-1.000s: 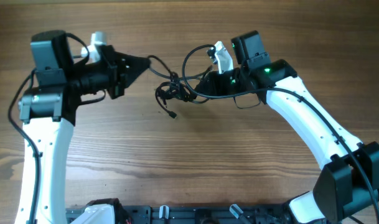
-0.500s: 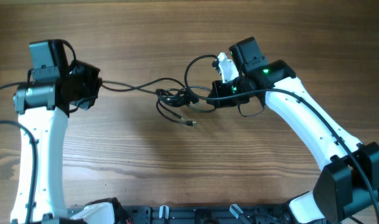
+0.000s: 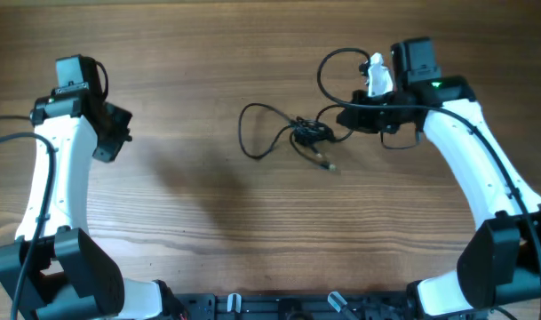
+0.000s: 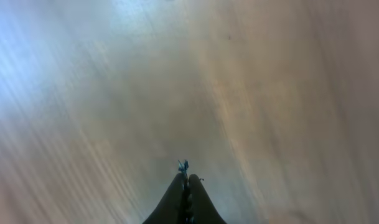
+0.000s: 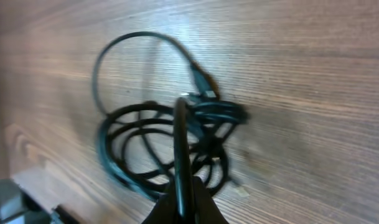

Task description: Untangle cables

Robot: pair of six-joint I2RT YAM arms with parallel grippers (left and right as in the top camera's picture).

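The cables (image 3: pixel 310 133) are thin black cords bunched in a small tangle at the middle right of the wooden table, with one loop trailing left and a plug end lying in front. My right gripper (image 3: pixel 350 118) is shut on a cable just right of the tangle. In the right wrist view that cord runs from the jaws (image 5: pixel 183 186) up into the knot (image 5: pixel 217 112). My left gripper (image 3: pixel 110 142) is at the far left, well apart from the cables. In the blurred left wrist view its jaws (image 4: pixel 184 177) are shut over bare wood, with no cord visible.
The wooden table (image 3: pixel 208 222) carries only the cables. A black rail (image 3: pixel 279 307) runs along the front edge between the arm bases. The thicker black wires fixed to the arms hang beside each arm.
The cord stretched between my left gripper and the tangle has come out of the left jaws and lies slack. The left arm swung left. The right gripper moved right, dragging the tangle along.
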